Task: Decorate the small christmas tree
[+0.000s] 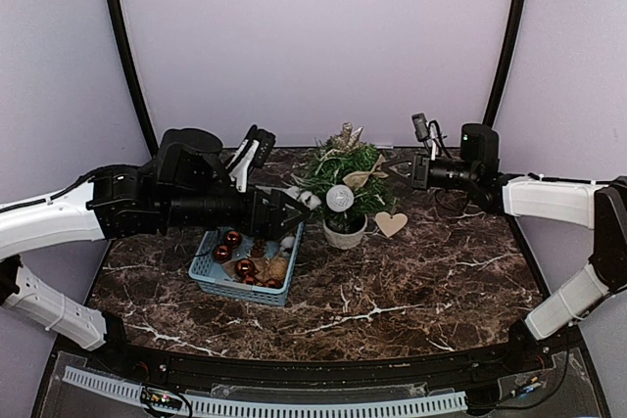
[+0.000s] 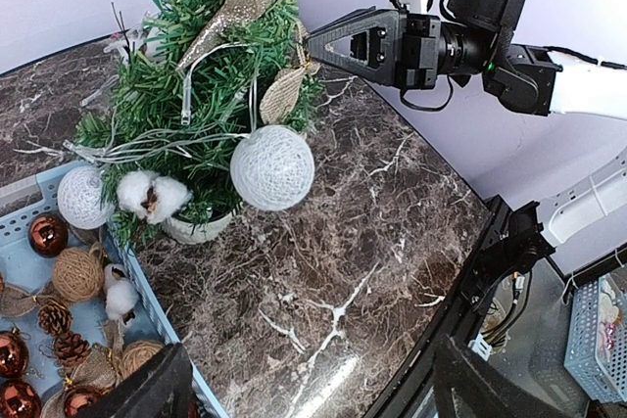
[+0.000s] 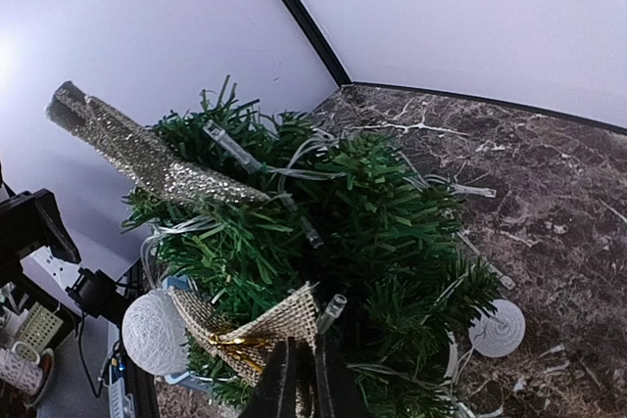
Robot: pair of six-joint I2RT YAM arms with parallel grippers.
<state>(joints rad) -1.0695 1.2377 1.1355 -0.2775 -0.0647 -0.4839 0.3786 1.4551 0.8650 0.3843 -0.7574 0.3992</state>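
Note:
The small christmas tree [image 1: 343, 175] stands in a white pot [image 1: 345, 234] mid-table, with a glitter star [image 3: 147, 159], a string of lights, a white yarn ball [image 2: 272, 166], a cotton boll [image 2: 152, 195] and a burlap bow [image 3: 265, 325] on it. My right gripper [image 3: 306, 364] reaches in from the right at the tree's upper branches. Its jaws are almost together, pinching the bow's edge. My left gripper [image 2: 313, 394] hovers left of the tree over the table beside the basket, wide open and holding nothing.
A blue basket [image 1: 208, 279] left of the tree holds several brown baubles, twine balls, pine cones and cotton. A wooden heart [image 1: 391, 223] lies right of the pot. A white disc [image 3: 497, 328] lies by the tree's base. Curved black posts rise behind.

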